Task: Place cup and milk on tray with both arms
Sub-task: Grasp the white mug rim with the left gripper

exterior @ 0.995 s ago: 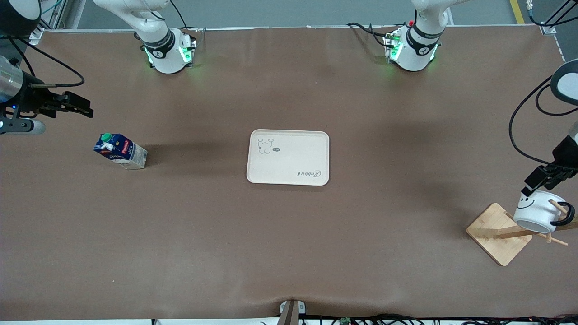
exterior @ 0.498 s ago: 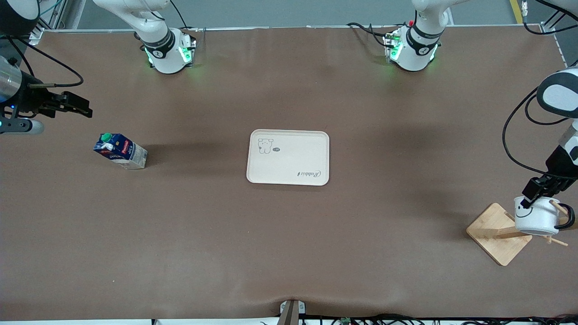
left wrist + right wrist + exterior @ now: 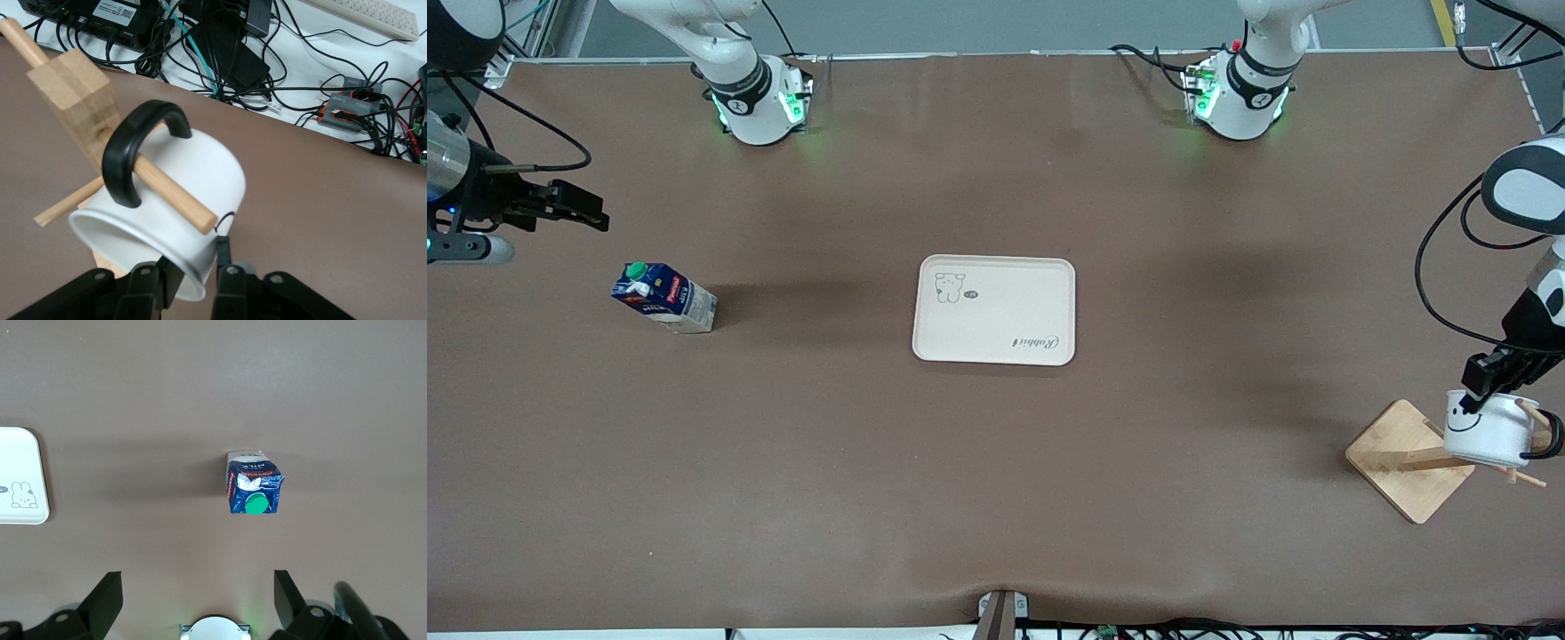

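Two task items are listed off the tray point(image 3: 994, 309), which is set at the middle of the table and carries nothing. Item one, the cup point(image 3: 1485, 428): hung by its black loop handle on a peg of the wooden rack point(image 3: 1409, 460) at the table edge toward the left arm's end, close to the corner nearest the front camera; its axis is tipped over, mouth turned up toward the left gripper, smiley face turned toward the tray. The left gripper point(image 3: 1485, 380) is found at the cup's upper rim; in the left wrist view one finger point(image 3: 227, 280) is seen outside the white wall and the other inside the mouth, so the rim of the cup point(image 3: 175, 213) is judged pinched between them, though a firm seating cannot be confirmed. The relation governing the coming move is judged to be the peg point(image 3: 175, 195) running through the handle: the cup is to be drawn off along the peg's long axis, not pulled sideways. Item two, the milk point(image 3: 663, 297): stood upright toward the right arm's end of the table, well apart from the tray. The right gripper point(image 3: 574, 207) is held with fingers spread wide and empty, waiting in the air over bare table near the carton, its wrist view looking down on the green cap point(image 3: 254, 503).
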You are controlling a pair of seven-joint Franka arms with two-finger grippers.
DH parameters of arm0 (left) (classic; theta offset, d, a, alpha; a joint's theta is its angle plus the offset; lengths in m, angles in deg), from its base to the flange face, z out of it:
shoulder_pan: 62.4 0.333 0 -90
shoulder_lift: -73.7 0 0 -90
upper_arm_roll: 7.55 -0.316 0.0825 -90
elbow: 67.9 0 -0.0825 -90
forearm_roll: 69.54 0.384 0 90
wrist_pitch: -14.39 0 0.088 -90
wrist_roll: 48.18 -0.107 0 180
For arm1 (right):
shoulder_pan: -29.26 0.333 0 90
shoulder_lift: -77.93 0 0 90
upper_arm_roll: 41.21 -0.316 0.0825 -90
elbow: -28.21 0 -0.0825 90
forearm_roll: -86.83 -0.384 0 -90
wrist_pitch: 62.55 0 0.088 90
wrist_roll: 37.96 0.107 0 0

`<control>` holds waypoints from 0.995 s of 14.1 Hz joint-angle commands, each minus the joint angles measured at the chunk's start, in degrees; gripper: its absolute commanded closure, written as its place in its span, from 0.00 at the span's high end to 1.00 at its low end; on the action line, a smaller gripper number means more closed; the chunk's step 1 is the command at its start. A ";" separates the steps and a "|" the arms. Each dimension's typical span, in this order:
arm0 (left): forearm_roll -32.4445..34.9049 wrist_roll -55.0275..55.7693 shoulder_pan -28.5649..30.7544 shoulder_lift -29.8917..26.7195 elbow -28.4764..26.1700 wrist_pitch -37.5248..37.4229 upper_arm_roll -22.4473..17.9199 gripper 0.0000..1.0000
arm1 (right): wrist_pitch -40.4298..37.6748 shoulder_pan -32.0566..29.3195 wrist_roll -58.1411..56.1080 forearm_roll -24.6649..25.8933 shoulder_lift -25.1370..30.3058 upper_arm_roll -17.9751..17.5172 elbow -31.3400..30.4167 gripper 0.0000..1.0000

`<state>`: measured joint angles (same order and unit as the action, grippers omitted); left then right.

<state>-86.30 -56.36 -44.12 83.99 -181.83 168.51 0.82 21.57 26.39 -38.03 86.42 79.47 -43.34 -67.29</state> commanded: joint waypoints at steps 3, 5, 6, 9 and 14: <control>-1.09 -2.01 0.26 -0.01 1.16 0.56 1.73 0.00 | -0.89 0.24 0.78 0.41 -0.14 0.02 0.67 1.00; -1.09 -1.22 0.44 -0.53 1.60 -0.66 4.18 0.00 | -0.45 0.33 0.78 0.41 -0.22 0.02 0.67 1.00; -1.09 -1.22 0.44 -1.23 1.60 -1.89 4.28 0.00 | -0.45 0.33 0.78 0.41 -0.14 0.02 0.84 1.00; -1.09 -0.87 0.35 -3.51 1.69 -7.86 4.46 0.00 | -0.63 0.06 0.78 0.23 -0.22 0.02 1.02 1.00; -0.91 5.88 0.35 -6.77 2.83 -19.98 7.35 0.00 | -0.89 -0.20 0.51 0.23 -0.66 0.19 1.90 1.00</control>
<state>-86.42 -53.08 -44.15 78.71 -179.94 152.83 6.70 21.49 26.38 -38.02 86.42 79.45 -43.13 -66.84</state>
